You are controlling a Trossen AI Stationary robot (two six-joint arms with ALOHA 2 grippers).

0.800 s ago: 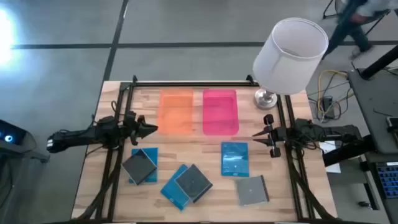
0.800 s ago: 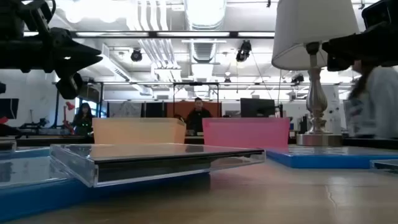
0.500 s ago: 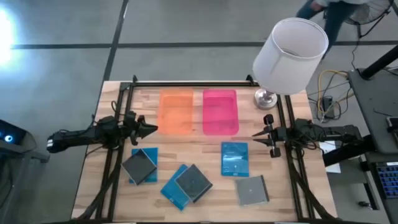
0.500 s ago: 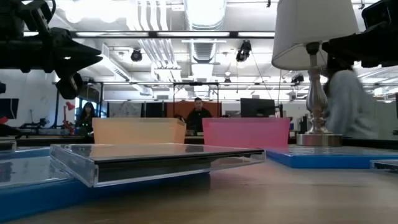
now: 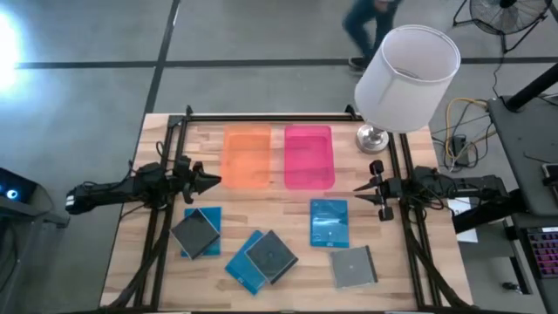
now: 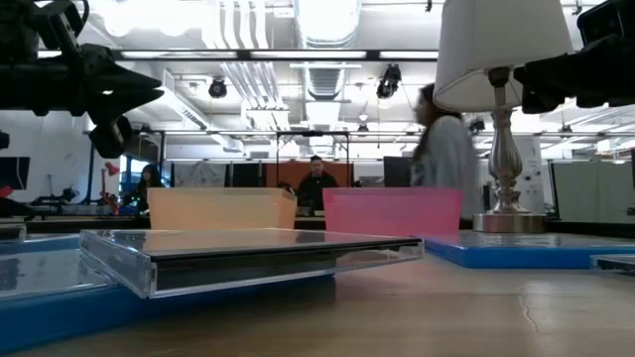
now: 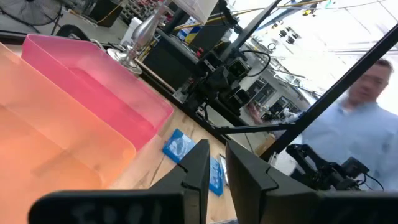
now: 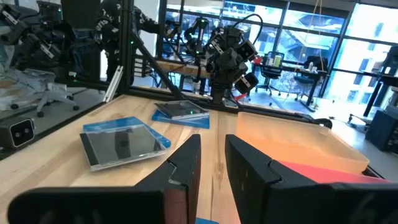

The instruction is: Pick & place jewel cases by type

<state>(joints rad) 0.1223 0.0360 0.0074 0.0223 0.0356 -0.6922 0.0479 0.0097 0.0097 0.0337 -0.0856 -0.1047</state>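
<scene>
Several jewel cases lie flat on the near half of the table. A dark grey case (image 5: 196, 234) rests on a blue one, and another grey case (image 5: 272, 255) overlaps a blue case (image 5: 243, 264). A blue case (image 5: 329, 221) and a clear silvery case (image 5: 353, 266) lie alone. My left gripper (image 5: 215, 181) hovers shut above the table's left side, next to the orange tray (image 5: 248, 157). My right gripper (image 5: 357, 189) hovers partly open at the right side, near the pink tray (image 5: 309, 157). Neither touches anything.
A lamp with a white shade (image 5: 405, 78) stands at the far right corner, its base (image 5: 372, 137) beside the pink tray. A black frame rail (image 5: 261, 116) runs along the table edges. Bare wood lies between the trays and the cases. A person (image 6: 442, 154) walks beyond the far edge.
Both arms and all the cases have kept still. A person beyond the table's far edge has walked from the right toward the left.
</scene>
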